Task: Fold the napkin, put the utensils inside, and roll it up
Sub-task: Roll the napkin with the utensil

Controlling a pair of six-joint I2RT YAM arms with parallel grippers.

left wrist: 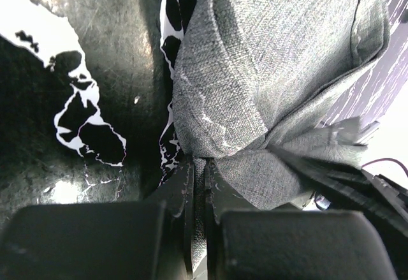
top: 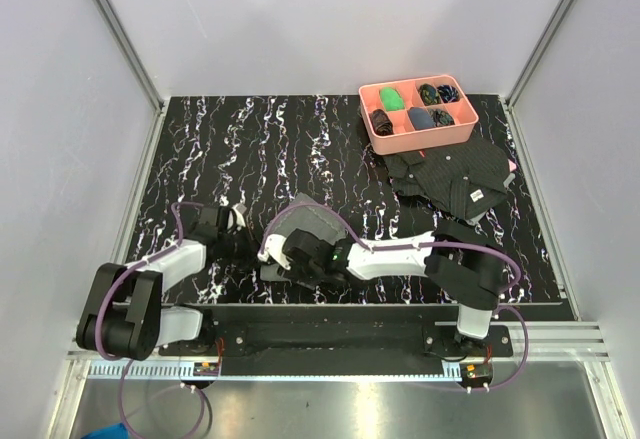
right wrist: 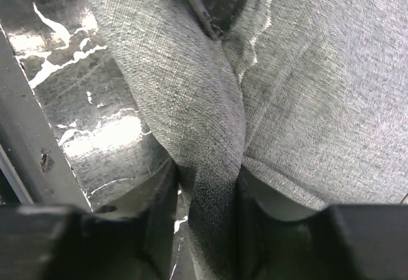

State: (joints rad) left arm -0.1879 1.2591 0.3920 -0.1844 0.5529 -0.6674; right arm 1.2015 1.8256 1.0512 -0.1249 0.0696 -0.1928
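Both low: left hand [left wrist: 199, 181], right hand [right wrist: 207, 197] pinching napkin [top: 316, 221] folds.

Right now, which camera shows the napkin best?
Left wrist: the napkin fills much of the frame, its folds and seam clear, an edge pinched in the left gripper. Right wrist shows a broad stretch of it, with a bunched ridge between the fingers of the right gripper. From above it is small, partly covered by the right arm.

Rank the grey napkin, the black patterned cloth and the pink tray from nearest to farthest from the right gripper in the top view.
1. The napkin, held between the jaws of the right gripper, front centre.
2. The black patterned cloth, off to the right and farther back.
3. The pink tray, behind that cloth, far right.
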